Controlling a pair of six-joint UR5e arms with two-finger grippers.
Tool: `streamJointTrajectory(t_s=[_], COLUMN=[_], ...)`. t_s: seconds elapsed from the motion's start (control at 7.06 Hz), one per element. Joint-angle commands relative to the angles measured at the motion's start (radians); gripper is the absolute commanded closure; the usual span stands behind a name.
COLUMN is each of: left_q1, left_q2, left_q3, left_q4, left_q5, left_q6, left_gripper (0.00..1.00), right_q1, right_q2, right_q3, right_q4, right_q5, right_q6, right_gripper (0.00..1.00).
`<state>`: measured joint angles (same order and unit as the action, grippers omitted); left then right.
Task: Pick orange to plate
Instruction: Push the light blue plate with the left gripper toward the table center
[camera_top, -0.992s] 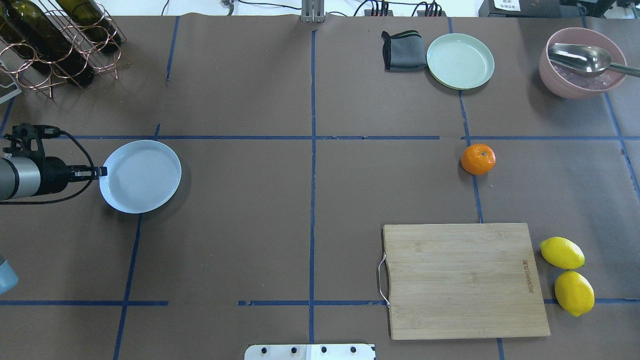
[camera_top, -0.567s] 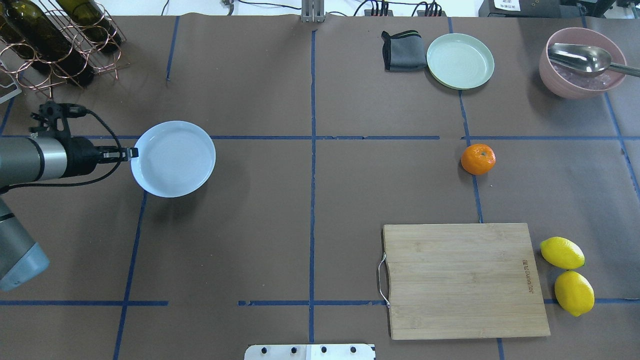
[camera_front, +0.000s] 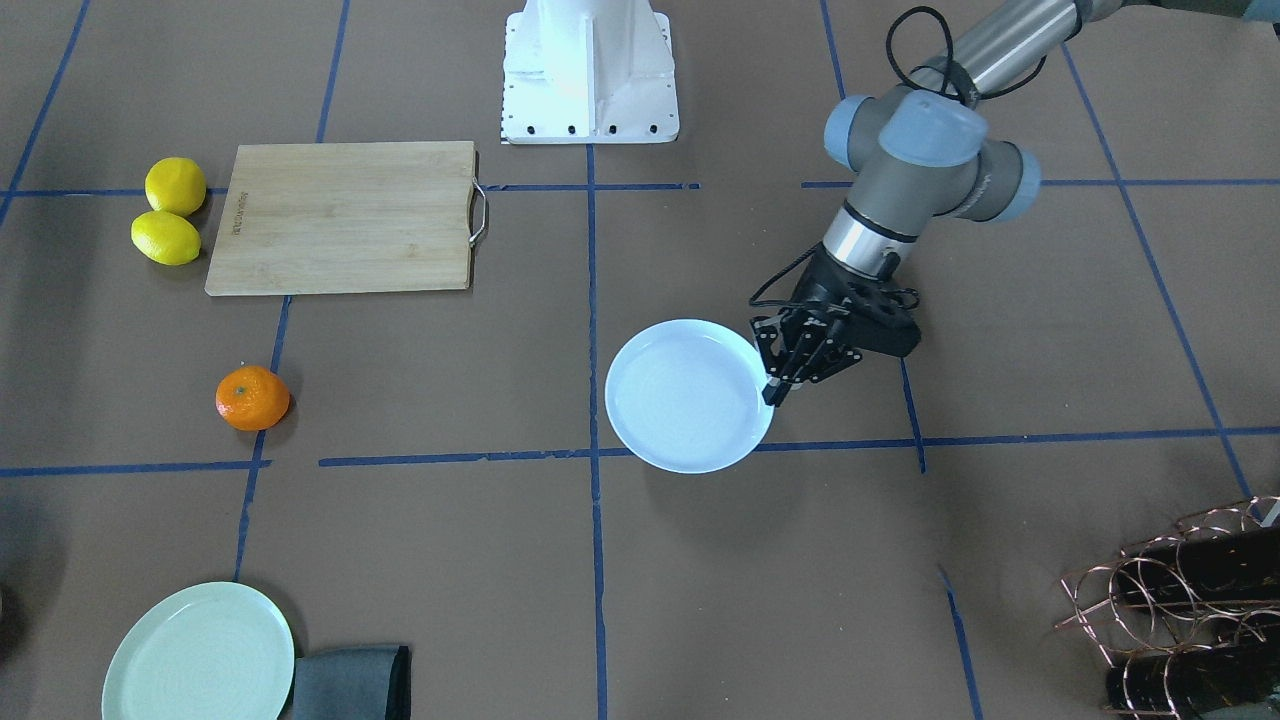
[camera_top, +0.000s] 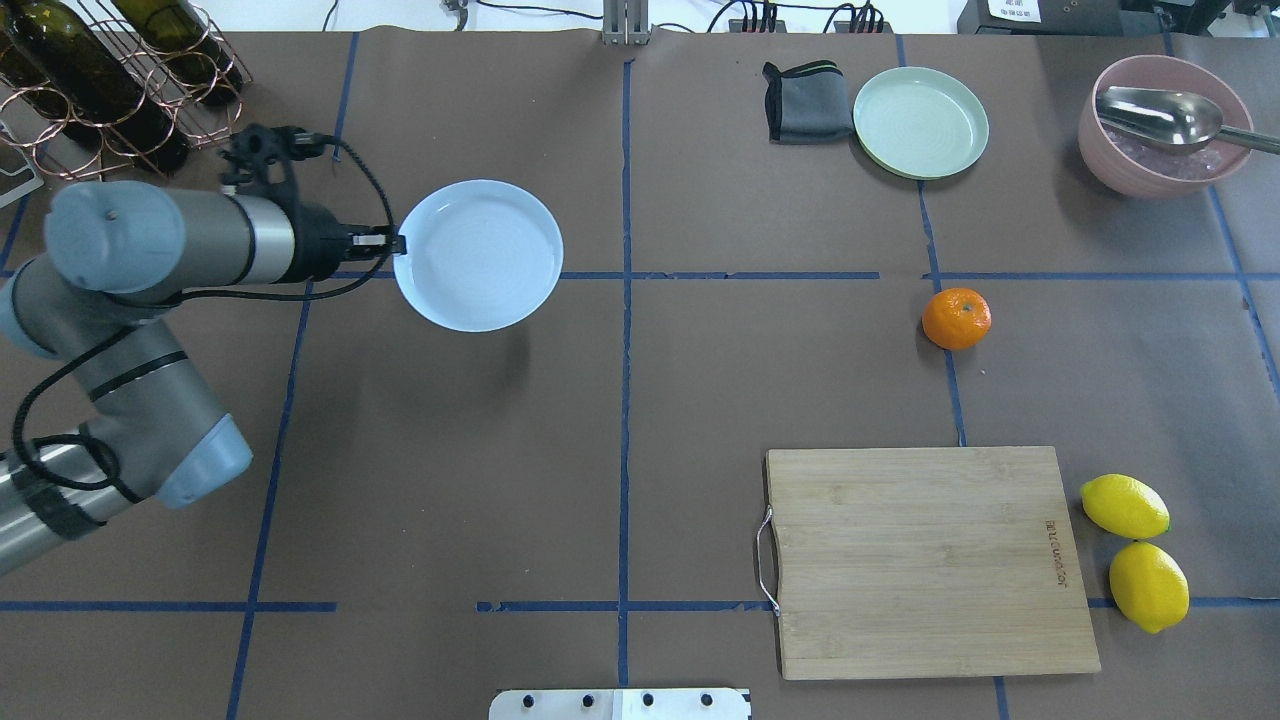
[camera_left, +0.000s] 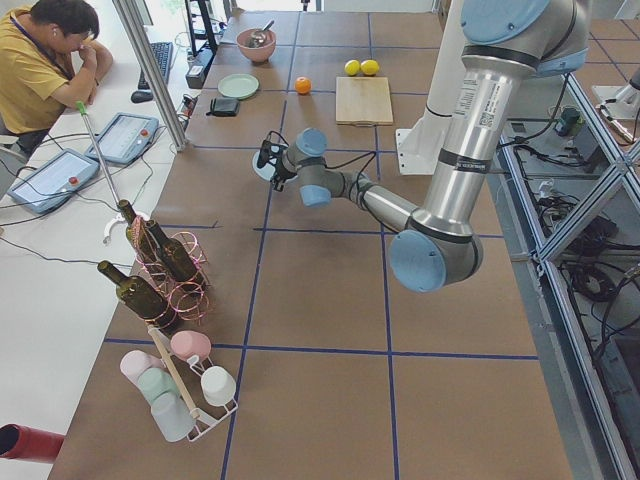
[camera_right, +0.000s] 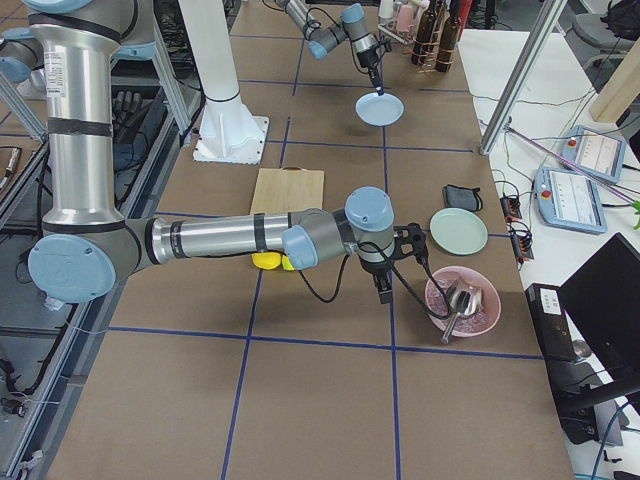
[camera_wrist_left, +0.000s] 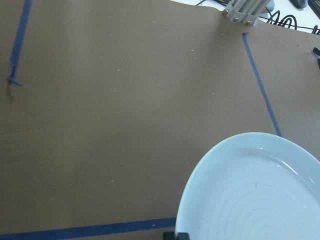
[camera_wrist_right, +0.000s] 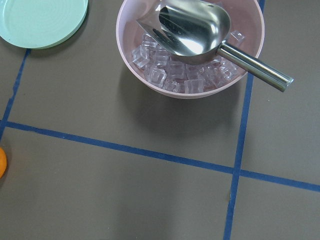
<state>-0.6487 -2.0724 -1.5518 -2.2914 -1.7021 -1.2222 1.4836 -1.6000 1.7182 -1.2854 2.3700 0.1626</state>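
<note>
The orange (camera_top: 956, 318) lies on the brown table right of centre, also seen in the front view (camera_front: 252, 398), with nothing touching it. The pale bluish-white plate (camera_top: 478, 255) hangs above the table left of the centre line, level and empty. My left gripper (camera_top: 395, 241) is shut on its left rim; the front view shows the fingers (camera_front: 772, 392) pinching that edge. The plate (camera_wrist_left: 255, 195) fills the lower right of the left wrist view. My right gripper (camera_right: 383, 292) shows only in the exterior right view, near the pink bowl, and I cannot tell its state.
A pale green plate (camera_top: 920, 122) and a folded grey cloth (camera_top: 803, 102) sit at the back right. A pink bowl (camera_top: 1160, 130) holds ice and a metal scoop. A wooden cutting board (camera_top: 925, 560) and two lemons (camera_top: 1124, 505) lie front right. A wine rack (camera_top: 110, 80) stands back left.
My left arm has carried the plate rightward and farther from the robot, from the table's left edge towards the centre line. The orange has not moved.
</note>
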Motion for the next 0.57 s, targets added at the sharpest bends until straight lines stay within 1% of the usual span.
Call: streamJointTrajectory(t_s=[0.0, 0.14, 0.43], left_q1=[0.101, 0.121, 0.121], left_q2=[-0.106, -0.103, -0.104], left_q3=[0.100, 0.119, 0.121], left_q4=[0.021, 0.018, 0.018], left_q5=[0.070, 0.070, 0.070], left_q6=[-0.045, -0.043, -0.037], left_gripper=[1.00, 1.00, 1.00], right_q1=[0.000, 0.000, 0.001], right_q2=[0.000, 0.002, 0.002], right_q3=[-0.005, -0.005, -0.006], right_q4=[0.000, 0.000, 0.000], right_q5=[0.000, 0.000, 0.000], right_q6=[0.000, 0.000, 0.000], right_gripper=[0.00, 0.00, 0.00])
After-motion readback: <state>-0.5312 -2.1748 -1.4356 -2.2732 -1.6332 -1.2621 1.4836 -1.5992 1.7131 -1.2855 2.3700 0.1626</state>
